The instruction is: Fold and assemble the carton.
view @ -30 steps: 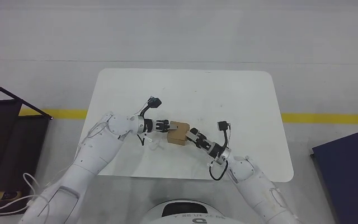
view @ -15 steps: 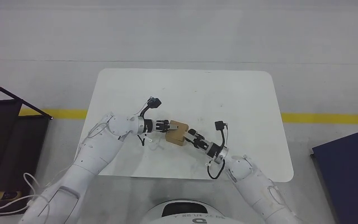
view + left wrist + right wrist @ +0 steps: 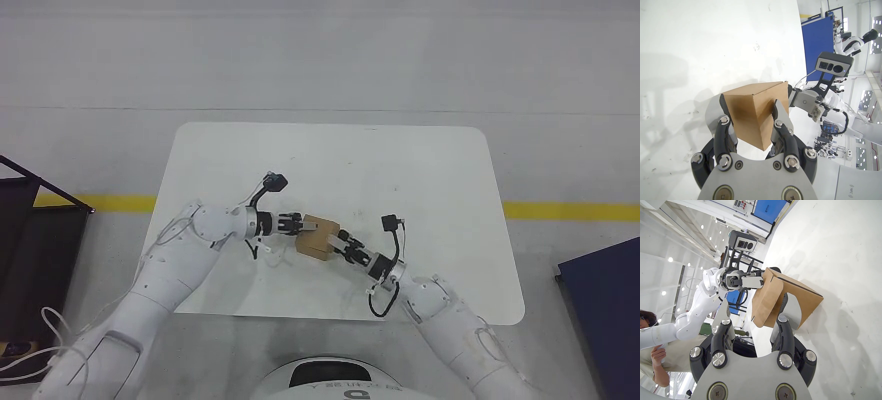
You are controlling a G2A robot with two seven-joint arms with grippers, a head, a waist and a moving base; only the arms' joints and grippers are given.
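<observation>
So, the white table (image 3: 430, 170) first: the brown cardboard carton (image 3: 318, 238) was over its near-middle part, hanging between my two grippers. Couldn't tell whether its low corner was touching the top or just above it.

My left gripper (image 3: 749, 105) was clenched on one end of the carton, a finger on each side wall, one pad biting in hard enough to shade the card. My right gripper (image 3: 753, 306) was spread wide at the other end. One finger was tucked in against the carton behind the loose end flap (image 3: 764, 302), and the other stood well clear of it, so the flap sat between them with nothing pinched.

What worried me was that I only had that one clamp, out near a corner. Push the flap shut too hard from the right and I figured the whole carton could twist out of my left fingers or the wall could buckle. The tucked-in finger could also get trapped under the flap, or the flap could crease off its score line.
</observation>
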